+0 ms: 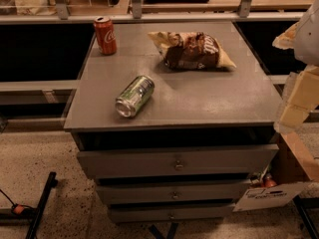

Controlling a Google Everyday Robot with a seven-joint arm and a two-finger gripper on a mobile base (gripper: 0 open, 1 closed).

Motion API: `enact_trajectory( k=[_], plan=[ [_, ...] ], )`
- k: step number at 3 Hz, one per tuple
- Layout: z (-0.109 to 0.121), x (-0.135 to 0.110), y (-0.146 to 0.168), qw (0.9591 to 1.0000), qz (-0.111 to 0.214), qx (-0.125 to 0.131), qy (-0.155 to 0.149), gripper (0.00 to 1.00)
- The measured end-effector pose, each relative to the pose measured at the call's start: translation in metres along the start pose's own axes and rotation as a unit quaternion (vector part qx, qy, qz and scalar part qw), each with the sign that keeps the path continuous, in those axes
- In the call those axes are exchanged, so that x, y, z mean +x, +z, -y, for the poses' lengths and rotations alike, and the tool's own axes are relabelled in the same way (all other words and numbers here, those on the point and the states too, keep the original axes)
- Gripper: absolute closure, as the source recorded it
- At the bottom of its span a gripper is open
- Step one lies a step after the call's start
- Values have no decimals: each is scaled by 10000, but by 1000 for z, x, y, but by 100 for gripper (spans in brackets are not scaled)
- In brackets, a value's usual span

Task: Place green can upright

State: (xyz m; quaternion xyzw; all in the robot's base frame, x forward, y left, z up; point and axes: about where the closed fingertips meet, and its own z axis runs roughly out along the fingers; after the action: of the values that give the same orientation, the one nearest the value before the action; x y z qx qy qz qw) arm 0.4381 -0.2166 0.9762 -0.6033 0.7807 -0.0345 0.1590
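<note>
The green can (134, 96) lies on its side on the grey cabinet top (209, 98), near the front left. Its silver end faces the front left edge. My gripper (294, 111) shows as pale blocks at the right edge of the camera view. It hangs beside the cabinet's right front corner, well to the right of the can and not touching it.
An orange-red soda can (105, 35) stands upright at the back left corner. A brown and cream snack bag (192, 50) lies at the back middle. The cabinet has three drawers (177, 163) below. A cardboard box (294, 168) sits at the right.
</note>
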Motion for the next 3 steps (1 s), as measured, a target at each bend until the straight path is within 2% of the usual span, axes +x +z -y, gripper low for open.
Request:
enact_trajectory(
  k=[1, 2, 3],
  plan=[
    [0, 0, 0, 10000, 0, 1, 0, 0],
    [15, -24, 13, 9988, -50, 101, -484, 0],
    [38, -68, 30, 9886, 119, 161, -1492, 0]
  ],
)
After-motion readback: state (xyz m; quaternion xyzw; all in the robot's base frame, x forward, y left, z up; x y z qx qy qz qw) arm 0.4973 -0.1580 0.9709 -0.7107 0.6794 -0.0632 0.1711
